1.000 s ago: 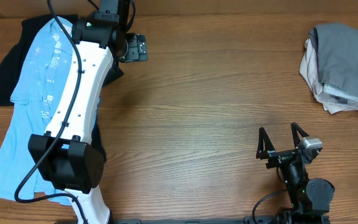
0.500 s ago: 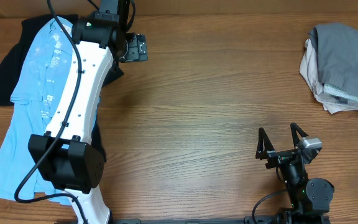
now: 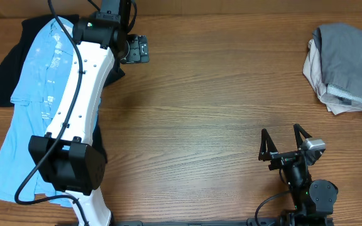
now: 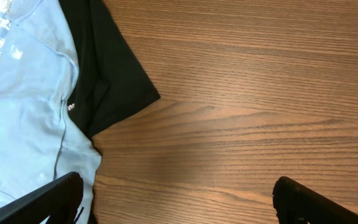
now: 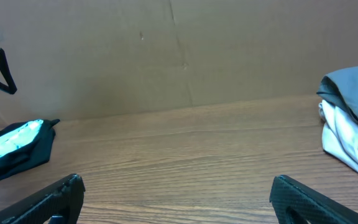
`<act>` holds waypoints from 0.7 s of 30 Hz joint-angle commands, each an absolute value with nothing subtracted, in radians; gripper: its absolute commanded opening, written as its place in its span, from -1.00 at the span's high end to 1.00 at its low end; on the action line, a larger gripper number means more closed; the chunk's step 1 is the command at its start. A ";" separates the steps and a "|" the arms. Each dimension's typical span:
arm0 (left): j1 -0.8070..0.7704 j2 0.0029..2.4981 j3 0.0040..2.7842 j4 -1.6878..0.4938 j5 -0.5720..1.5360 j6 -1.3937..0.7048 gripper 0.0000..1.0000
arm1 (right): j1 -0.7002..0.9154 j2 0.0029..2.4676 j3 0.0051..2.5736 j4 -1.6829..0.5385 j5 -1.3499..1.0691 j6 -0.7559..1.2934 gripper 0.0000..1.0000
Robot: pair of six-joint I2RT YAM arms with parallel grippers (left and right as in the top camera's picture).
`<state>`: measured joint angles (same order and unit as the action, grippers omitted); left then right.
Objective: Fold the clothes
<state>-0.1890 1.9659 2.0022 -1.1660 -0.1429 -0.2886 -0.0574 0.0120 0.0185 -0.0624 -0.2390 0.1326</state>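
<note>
Light blue shirt [image 3: 27, 94] lies over black shirt [image 3: 2, 75] at the table's [image 3: 219, 113] left. The left wrist view shows the black sleeve near the left gripper [image 4: 178, 183], fingers wide apart. Grey shorts [image 3: 351, 50] on beige garment [image 3: 313, 69] lie far right, well apart from the right gripper [image 3: 280, 130], fingers spread.

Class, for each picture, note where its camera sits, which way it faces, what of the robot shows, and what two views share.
Overhead: above the table, facing straight down; both arms show.
Left wrist: over the far left, facing down at the blue shirt and black shirt; open left gripper at the bottom.
Right wrist: low, facing level across the table to a brown wall; open right gripper below.
Shared: overhead and right wrist both show the grey pile.
</note>
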 commanded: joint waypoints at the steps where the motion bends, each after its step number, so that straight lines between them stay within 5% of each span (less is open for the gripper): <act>1: -0.195 1.948 1.998 -1.152 -0.138 -0.305 -1.00 | -0.052 0.003 0.008 -0.058 -0.237 0.130 -1.00; 11: -0.243 1.745 1.934 -0.848 -0.134 -0.319 -1.00 | -0.052 0.003 0.008 -0.058 -0.237 0.130 -1.00; 21: -0.169 1.360 1.384 -0.481 -0.129 -0.341 -1.00 | -0.052 0.003 0.008 -0.058 -0.237 0.130 -1.00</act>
